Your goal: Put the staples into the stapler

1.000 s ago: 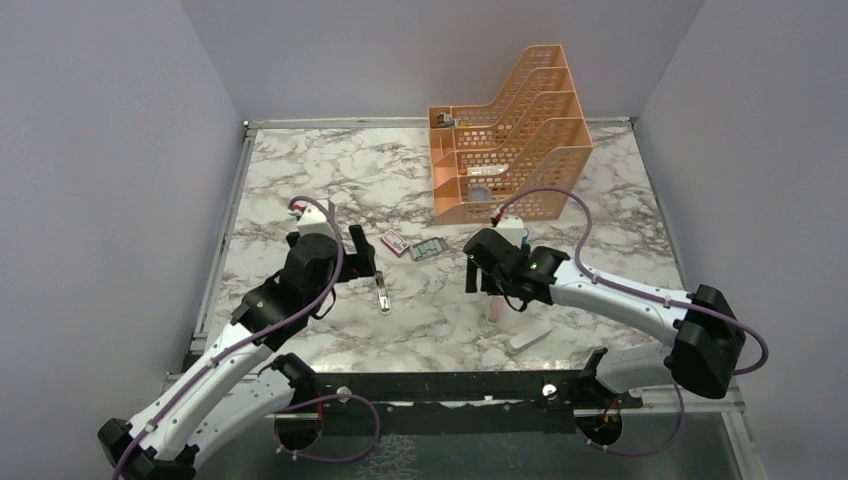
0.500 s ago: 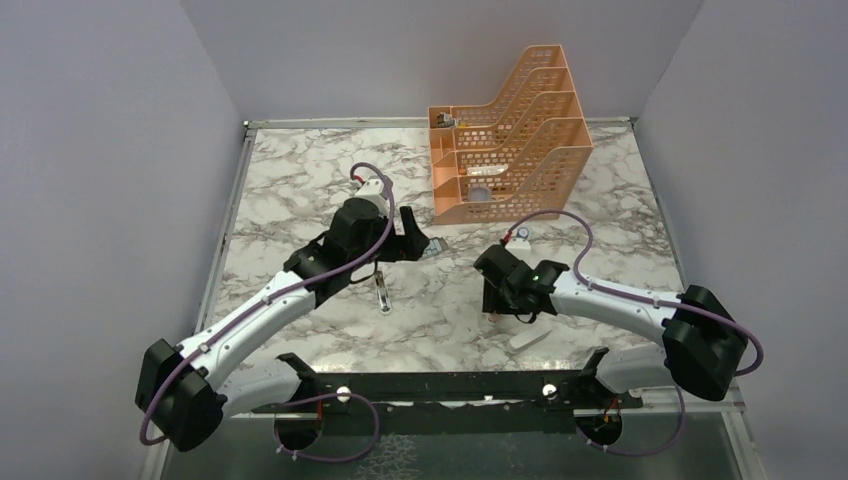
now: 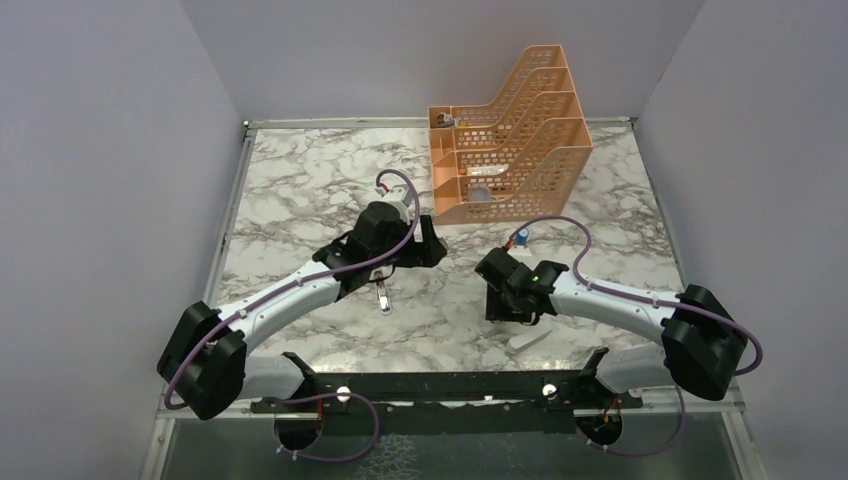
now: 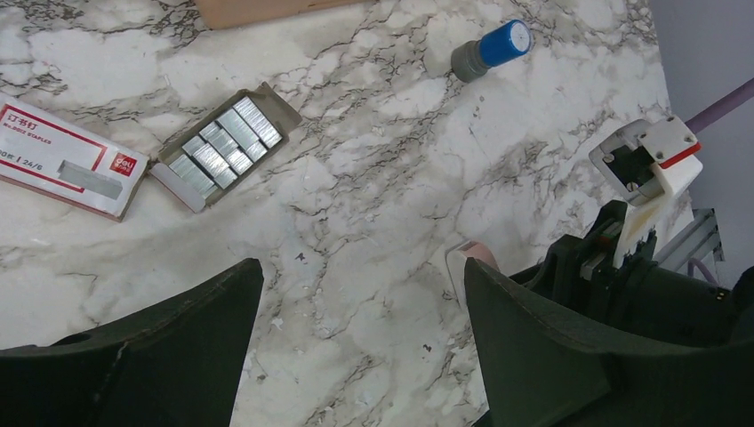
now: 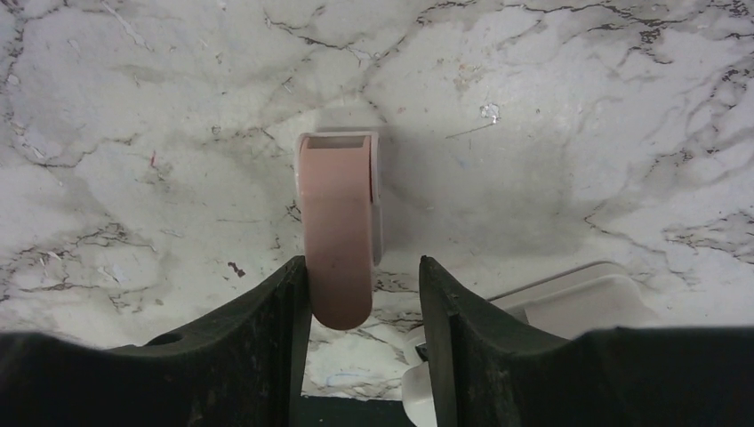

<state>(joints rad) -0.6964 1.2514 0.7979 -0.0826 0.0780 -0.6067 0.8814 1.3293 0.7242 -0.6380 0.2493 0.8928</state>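
Arm stretched forward, left pincer [image 4: 360, 271] hangs spread near staples [image 4: 227, 147].

Light's coming from overhead, soft and even. The marble table [image 3: 300, 190] is reading bright with no blown patches. Arms are casting only faint, short shadows beneath themselves, and the walls are reading flat grey with no glare. Top view is looking sharp throughout.

On the left wrist camera the staples [image 4: 227, 147] are glinting a bit but legible. The left gripper [image 4: 360, 276] is showing near-black and slightly soft at the near edge.

On the right wrist camera the right gripper [image 5: 363, 276] is crushing to black. The pink stapler [image 5: 336, 231] is dropping a soft shadow around its base, and the marble is greying toward the corners.
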